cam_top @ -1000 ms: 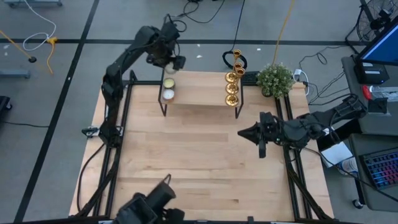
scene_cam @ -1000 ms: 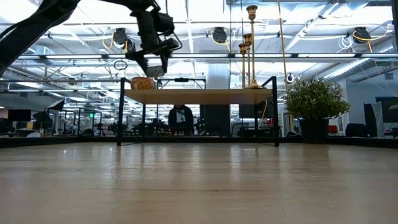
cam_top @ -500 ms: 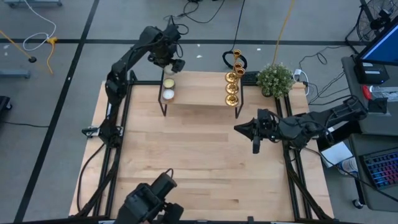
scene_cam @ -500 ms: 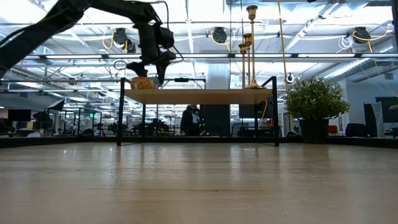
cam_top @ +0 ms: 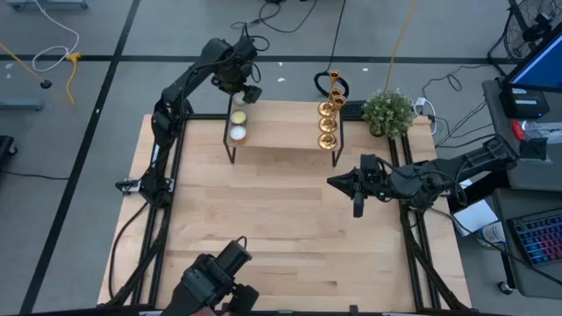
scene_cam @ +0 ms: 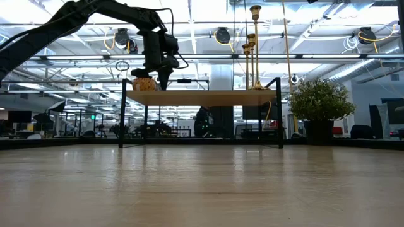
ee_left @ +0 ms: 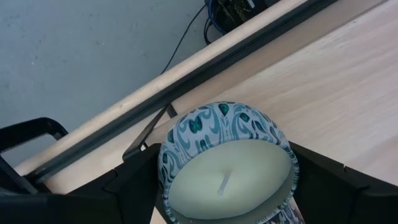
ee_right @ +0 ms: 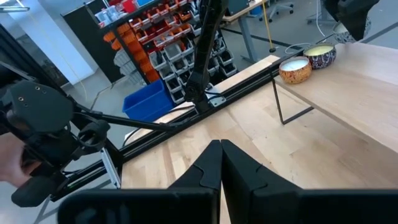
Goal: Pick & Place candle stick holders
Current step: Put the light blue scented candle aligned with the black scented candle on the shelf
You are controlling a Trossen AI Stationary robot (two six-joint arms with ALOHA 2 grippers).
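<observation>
No words, numbers, labels or signs are being shown clearly enough to be read in any of the views.
</observation>
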